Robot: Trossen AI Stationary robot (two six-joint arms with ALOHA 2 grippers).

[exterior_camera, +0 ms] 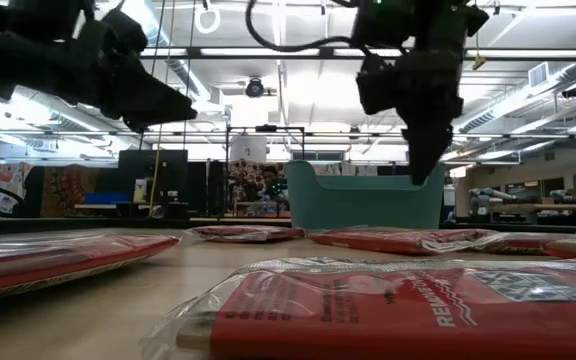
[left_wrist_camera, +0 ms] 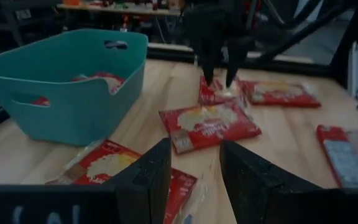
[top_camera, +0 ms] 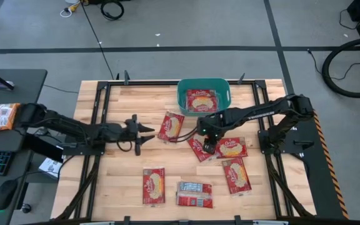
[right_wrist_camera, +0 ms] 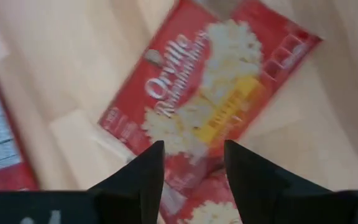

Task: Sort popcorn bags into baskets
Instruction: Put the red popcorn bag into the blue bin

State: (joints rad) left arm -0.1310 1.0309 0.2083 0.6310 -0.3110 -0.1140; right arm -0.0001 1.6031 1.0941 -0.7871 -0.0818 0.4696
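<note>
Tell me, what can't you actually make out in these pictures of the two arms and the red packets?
- How many popcorn bags lie in the teal basket: the high view shows one on top, and the basket wall hides its inside in the low view.
- The packet under the right gripper: in the high view the gripper covers part of it.
- The print on the nearest packet in the low view: blurred.
- The left gripper hovers with nothing between its fingers.

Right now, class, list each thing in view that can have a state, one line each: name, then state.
Teal bin: upright, popcorn bag inside.
Bag in bin: lying flat, face up.
Bag near front edge: grey-white back up.
Left gripper: open, empty, above the table.
Right gripper: open, over overlapping bags.
</note>
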